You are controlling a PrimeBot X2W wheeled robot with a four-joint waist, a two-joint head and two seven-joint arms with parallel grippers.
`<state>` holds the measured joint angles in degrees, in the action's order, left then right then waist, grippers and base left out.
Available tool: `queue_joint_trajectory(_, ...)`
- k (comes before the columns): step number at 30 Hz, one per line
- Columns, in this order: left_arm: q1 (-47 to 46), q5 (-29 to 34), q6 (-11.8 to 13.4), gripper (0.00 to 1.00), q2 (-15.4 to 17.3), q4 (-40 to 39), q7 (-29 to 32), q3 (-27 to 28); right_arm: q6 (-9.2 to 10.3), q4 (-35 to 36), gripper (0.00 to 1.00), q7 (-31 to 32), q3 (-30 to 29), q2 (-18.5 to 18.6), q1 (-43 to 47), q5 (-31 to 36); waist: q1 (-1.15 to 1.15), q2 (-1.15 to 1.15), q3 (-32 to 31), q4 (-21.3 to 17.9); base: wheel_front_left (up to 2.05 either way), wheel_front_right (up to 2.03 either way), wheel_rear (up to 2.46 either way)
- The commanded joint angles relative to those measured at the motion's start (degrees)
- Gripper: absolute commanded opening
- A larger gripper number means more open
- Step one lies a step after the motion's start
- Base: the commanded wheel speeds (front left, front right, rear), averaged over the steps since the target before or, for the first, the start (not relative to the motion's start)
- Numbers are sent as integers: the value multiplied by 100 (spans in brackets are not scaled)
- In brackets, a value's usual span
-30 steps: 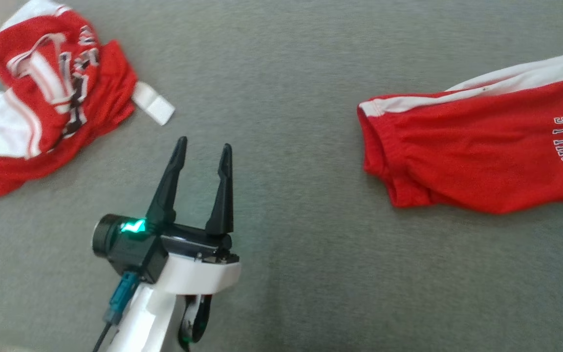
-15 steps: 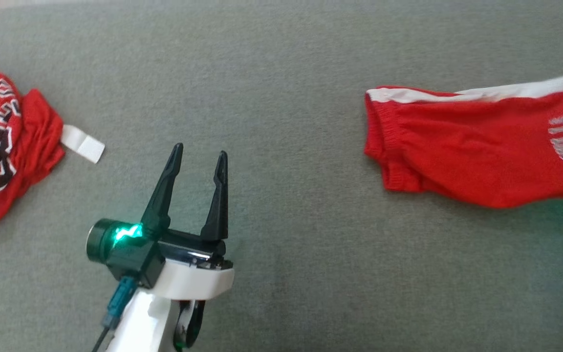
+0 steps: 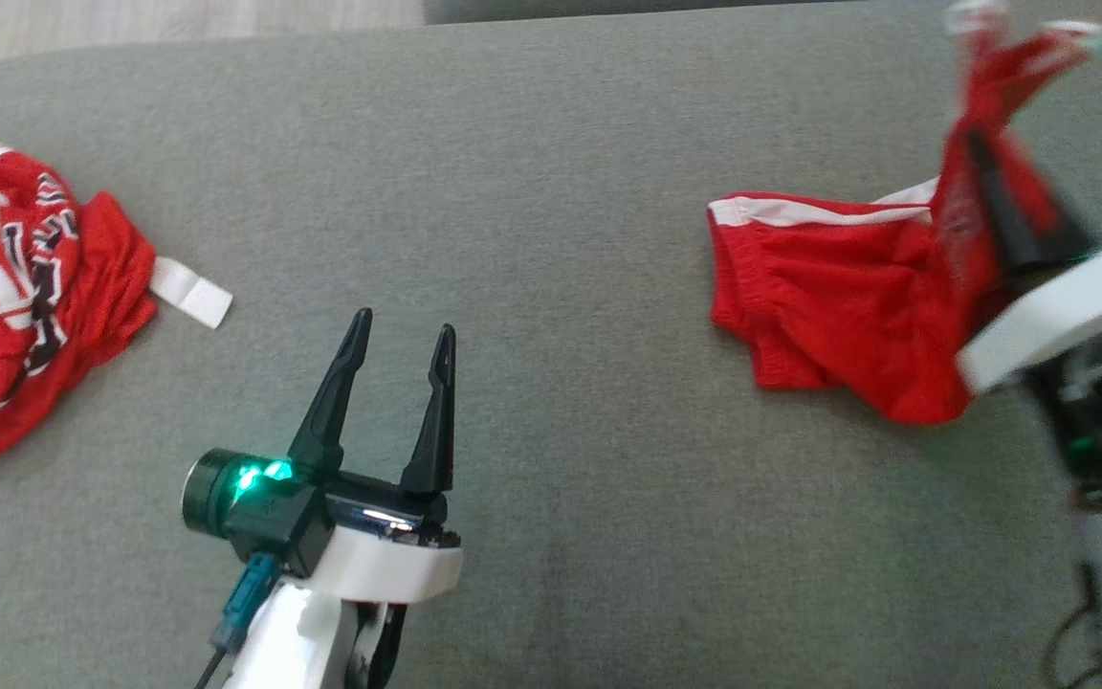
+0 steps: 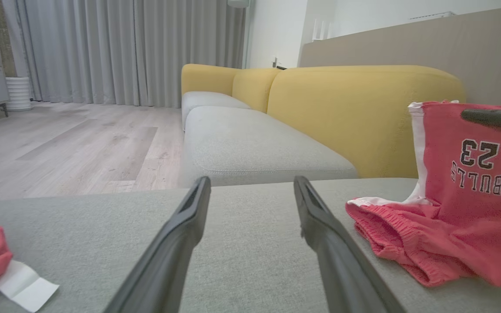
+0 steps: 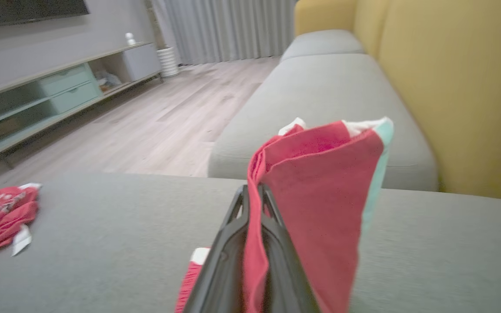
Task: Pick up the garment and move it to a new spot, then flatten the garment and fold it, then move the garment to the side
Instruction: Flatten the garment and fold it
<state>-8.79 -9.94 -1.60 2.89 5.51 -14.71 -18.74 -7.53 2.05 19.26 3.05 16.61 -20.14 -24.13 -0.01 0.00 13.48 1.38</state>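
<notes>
Our right gripper (image 5: pixel 252 191) is clamped on the red shorts with a white side stripe (image 3: pixel 828 316) at the right. One edge is held up off the grey fabric cushion (image 3: pixel 551 172) while the waistband end lies on it. Our left gripper (image 3: pixel 403 330) hovers wide and empty near the middle, well apart from the crumpled red-and-white jersey (image 3: pixel 25 306) at far left.

Your grey cushion (image 3: pixel 561 191) was matt, coarse-woven cloth. The red shorts (image 3: pixel 819 316) were soft matt knit, gathered at the waistband; the red jersey (image 3: pixel 44 316) looked like open mesh cloth. Your left claw (image 3: pixel 405 322) had matt dark plastic fingers (image 3: pixel 329 411) on a glossy white plastic wrist shell (image 3: pixel 388 569). The floor (image 4: pixel 59 139) was pale, smooth wood.
</notes>
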Motion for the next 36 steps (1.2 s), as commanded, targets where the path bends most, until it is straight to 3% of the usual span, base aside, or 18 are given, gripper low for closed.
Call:
queue_joint_trajectory(1,-45,27,-19,100,0,-159,-29,140,4,266,0,34,270,-79,-24,36,1,0,12,83,0,0,0)
queue_joint_trajectory(3,-46,3,-13,100,0,-161,-29,125,4,210,0,29,568,-321,38,105,1,0,25,147,0,0,0)
queue_joint_trajectory(4,-44,-9,-6,100,0,-159,-29,110,4,109,6,31,738,-445,80,114,1,0,30,179,0,0,0)
queue_joint_trajectory(5,-44,-27,-2,100,0,-157,-29,85,4,-17,39,24,898,-547,128,133,1,0,38,218,0,0,0)
queue_joint_trajectory(6,-60,-59,2,100,-1,-148,-29,21,4,-257,100,-93,1130,-722,202,179,1,0,47,303,0,0,0)
queue_joint_trajectory(9,-26,-125,81,100,-1,-161,-29,0,4,-434,100,-514,1208,-869,308,115,1,0,-31,384,0,0,0)
queue_joint_trajectory(20,472,-80,296,100,-1,-486,-29,396,4,-165,100,-2490,377,-326,921,372,1,0,-585,144,0,0,0)
queue_joint_trajectory(24,931,-141,401,100,-1,-542,-29,607,4,-409,100,-3128,272,-378,1534,621,1,0,-1006,65,0,0,0)
queue_joint_trajectory(30,1561,-119,487,100,-1,-673,-29,782,4,-996,100,-3415,430,-460,2266,834,1,0,-1394,52,0,0,0)
queue_joint_trajectory(36,1887,-25,477,100,-1,-682,-29,925,4,-1084,100,-3424,491,-599,2459,981,1,0,-1474,68,0,0,0)
